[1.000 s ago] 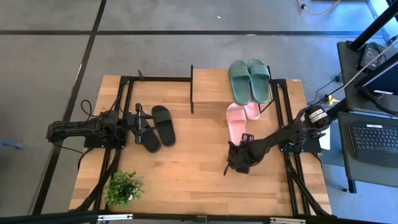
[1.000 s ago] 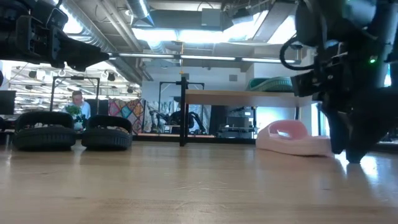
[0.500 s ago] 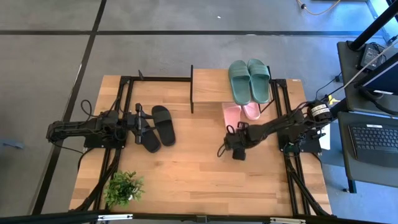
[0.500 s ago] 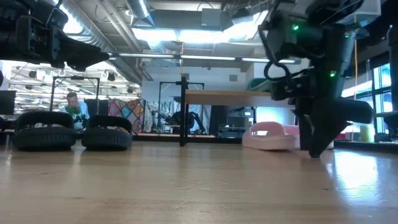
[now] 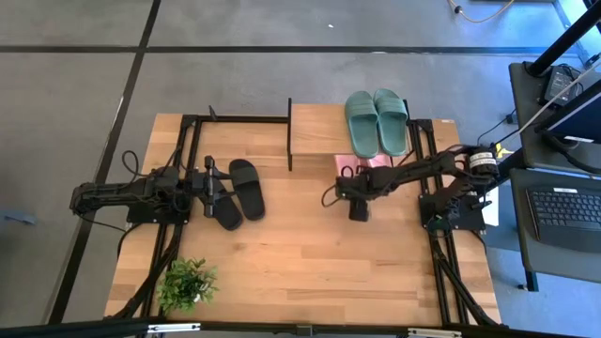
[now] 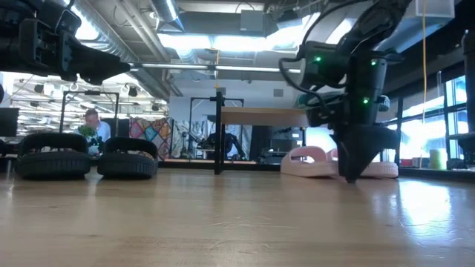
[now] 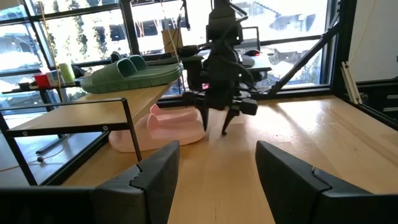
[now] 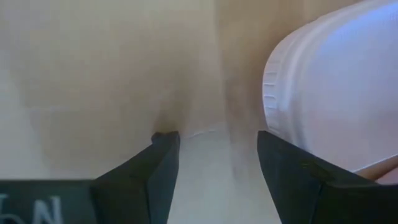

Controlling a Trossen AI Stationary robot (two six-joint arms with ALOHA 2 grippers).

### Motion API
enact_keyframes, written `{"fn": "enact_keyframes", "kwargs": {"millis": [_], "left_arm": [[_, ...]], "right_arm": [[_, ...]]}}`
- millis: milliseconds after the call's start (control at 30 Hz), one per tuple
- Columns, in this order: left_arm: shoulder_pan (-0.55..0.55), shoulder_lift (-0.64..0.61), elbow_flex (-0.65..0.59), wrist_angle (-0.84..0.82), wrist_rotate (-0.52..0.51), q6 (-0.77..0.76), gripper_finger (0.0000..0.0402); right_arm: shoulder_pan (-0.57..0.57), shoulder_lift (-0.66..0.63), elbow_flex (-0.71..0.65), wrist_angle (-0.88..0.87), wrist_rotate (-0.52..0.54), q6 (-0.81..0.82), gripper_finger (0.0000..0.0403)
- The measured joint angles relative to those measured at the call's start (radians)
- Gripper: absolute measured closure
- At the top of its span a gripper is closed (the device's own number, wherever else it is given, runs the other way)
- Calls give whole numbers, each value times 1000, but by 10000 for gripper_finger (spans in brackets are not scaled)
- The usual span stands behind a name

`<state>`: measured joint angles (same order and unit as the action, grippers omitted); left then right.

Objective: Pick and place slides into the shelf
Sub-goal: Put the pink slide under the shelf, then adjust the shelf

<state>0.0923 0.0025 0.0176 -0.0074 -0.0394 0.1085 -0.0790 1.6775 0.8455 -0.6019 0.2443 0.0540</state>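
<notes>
The pink slides (image 5: 362, 162) lie on the table with their toe ends under the shelf (image 5: 315, 131), a low rack with a light board. The dark green pair (image 5: 377, 120) rests flat on that board. My right gripper (image 5: 357, 208) points down at the table just before the pink pair's heels, fingers open (image 8: 217, 140). The black slides (image 5: 246, 188) sit soles down at the table's left. My left gripper (image 5: 228, 185) hovers open above them and touches nothing. My right gripper comes from above, pointing down, tips close to the tabletop. The outer side of one finger (image 8: 280, 162) stands against the heel rim (image 8: 268, 106) of one pink slide. That slide lies flat on the table, its front under the shelf.
A small potted plant (image 5: 186, 282) stands near the table's near left corner. Black frame rails run along both sides of the table. Bare wood lies between the two arms and toward the near edge. A person shows far behind the table (image 6: 93, 122).
My right gripper has travelled toward the table's far edge and the shelf, staying upright with its fingers down. One pink slide has slid along the table ahead of it, so its front now lies under the shelf board beside the other.
</notes>
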Motion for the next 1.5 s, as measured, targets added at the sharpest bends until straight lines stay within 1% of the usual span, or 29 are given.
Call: {"fn": "enact_keyframes", "kwargs": {"millis": [400, 600, 700, 867, 1033, 1167, 1267, 1400, 1500], "left_arm": [[0, 0, 0, 0, 0, 1, 198], [0, 0, 0, 0, 0, 1, 198], [0, 0, 0, 0, 0, 1, 198], [0, 0, 0, -1, 0, 1, 198], [0, 0, 0, 0, 0, 1, 198], [0, 0, 0, 0, 0, -1, 198], [0, 0, 0, 0, 0, -1, 198], [0, 0, 0, 0, 0, -1, 198], [0, 0, 0, 0, 0, -1, 198]], "right_arm": [[-95, 0, 0, 47, -11, -90, 188], [-93, -4, 0, 45, -36, -84, 188], [-78, -27, -1, 21, -39, -46, 188], [-23, -134, -3, -45, -46, 53, 188], [52, -289, -2, -68, -55, 136, 188], [91, -418, -1, -115, -58, 221, 188], [125, -502, -1, -102, -58, 221, 188], [155, -607, 0, -59, -58, 168, 188], [156, -691, 3, -70, 8, 158, 188]]}}
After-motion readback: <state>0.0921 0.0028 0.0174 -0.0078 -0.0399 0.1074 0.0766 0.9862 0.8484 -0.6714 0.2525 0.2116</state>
